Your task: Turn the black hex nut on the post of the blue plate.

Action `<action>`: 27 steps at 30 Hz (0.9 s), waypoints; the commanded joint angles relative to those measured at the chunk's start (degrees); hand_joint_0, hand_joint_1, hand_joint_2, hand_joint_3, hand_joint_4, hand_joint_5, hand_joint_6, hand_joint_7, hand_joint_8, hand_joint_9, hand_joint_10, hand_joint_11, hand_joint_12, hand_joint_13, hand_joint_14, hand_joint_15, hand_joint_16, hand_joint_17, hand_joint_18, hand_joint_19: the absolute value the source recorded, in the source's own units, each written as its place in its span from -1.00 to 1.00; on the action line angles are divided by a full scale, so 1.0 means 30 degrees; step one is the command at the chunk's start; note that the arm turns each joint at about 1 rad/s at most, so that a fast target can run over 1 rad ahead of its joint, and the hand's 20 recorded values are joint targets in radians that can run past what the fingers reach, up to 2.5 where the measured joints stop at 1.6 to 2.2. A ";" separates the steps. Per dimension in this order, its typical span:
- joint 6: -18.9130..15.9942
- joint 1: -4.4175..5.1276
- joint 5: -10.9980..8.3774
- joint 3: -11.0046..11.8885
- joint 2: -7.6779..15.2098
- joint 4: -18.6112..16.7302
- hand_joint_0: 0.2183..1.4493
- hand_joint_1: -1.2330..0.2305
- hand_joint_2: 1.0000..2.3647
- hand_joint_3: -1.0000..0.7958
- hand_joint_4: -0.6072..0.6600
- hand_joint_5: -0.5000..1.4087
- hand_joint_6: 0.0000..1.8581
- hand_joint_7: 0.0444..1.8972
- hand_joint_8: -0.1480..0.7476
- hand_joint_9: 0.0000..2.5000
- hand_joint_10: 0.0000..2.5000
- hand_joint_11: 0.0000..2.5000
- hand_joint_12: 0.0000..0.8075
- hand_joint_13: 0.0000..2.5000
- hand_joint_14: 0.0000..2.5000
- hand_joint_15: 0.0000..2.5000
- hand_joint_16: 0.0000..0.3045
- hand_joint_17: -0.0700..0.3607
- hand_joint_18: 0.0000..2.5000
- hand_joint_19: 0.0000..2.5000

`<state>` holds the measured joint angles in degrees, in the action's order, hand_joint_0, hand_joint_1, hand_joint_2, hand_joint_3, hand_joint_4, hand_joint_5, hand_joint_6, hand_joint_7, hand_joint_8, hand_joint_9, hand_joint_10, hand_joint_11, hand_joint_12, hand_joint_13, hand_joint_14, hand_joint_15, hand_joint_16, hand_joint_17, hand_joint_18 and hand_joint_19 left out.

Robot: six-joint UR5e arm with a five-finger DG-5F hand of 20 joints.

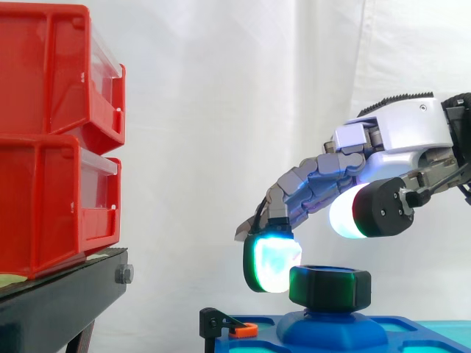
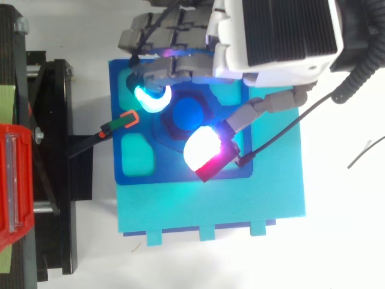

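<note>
The black hex nut sits on the blue post that rises from the blue plate. My hand reaches in from the right and arches over the nut. A fingertip pad glowing cyan-green hangs at the nut's left side, touching it or nearly so. The thumb pad, white and red, hovers above the nut's right half, clear of it. In the top view the nut lies between the cyan pad and the thumb pad. Nothing is gripped.
The blue plate rests on a teal base. A black clamp with an orange tip holds the plate's left edge. Two stacked red bins stand on a black stand at the left.
</note>
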<state>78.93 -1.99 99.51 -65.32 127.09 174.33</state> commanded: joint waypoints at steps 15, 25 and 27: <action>-0.0998 -0.0596 0.1136 0.0007 0.0000 -0.1275 -0.58 0.25 -1.00 -0.44 0.29 -0.70 -0.30 0.04 -0.07 -0.70 -1.00 -0.94 -0.07 -0.70 -1.00 -0.92 -0.62 -0.08 -0.81 -0.89; -0.1526 0.0459 -0.0534 0.0007 0.0352 -0.3003 -0.58 0.26 -1.00 -0.44 0.29 -0.68 -0.42 0.20 -0.07 -0.69 -1.00 -0.94 -0.07 -0.69 -1.00 -0.92 -0.62 -0.07 -0.81 -0.88; -0.1497 0.1074 -0.1501 0.0007 0.0410 -0.2827 -0.58 0.26 -1.00 -0.44 0.30 -0.67 -0.45 0.24 -0.07 -0.69 -1.00 -0.93 -0.07 -0.69 -1.00 -0.92 -0.62 -0.07 -0.81 -0.88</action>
<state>74.43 -0.90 98.40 -65.30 128.12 166.04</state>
